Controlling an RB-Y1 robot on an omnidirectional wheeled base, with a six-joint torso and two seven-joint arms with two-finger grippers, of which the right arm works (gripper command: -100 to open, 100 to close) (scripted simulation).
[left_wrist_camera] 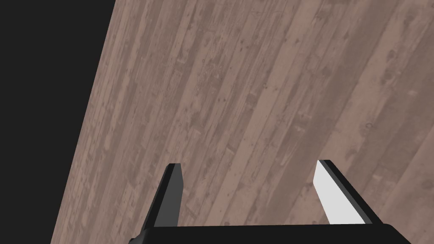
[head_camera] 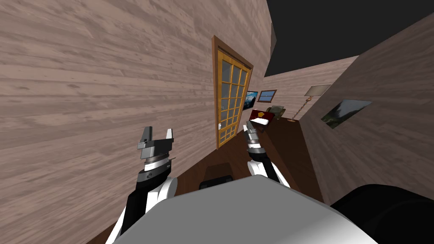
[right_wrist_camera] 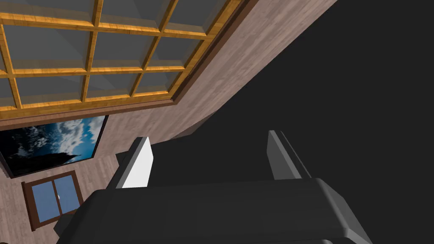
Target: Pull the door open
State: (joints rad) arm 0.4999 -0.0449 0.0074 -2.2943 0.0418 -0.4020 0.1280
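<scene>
I'm holding both wide open. The left gripper is hanging beside the wall, the right gripper short of the door.

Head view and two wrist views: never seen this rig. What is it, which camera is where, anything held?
It's a simulated two-armed robot in a house. The head view looks down from its head: the left gripper and right gripper are raised in front of it, and a glass-paned wooden door stands ahead in the plank wall, seemingly shut, with a small white handle. Each wrist view looks along one gripper's fingers. The right one points past the door's panes; the left one faces the wall. Both grippers are open and hold nothing; neither touches the door.
</scene>
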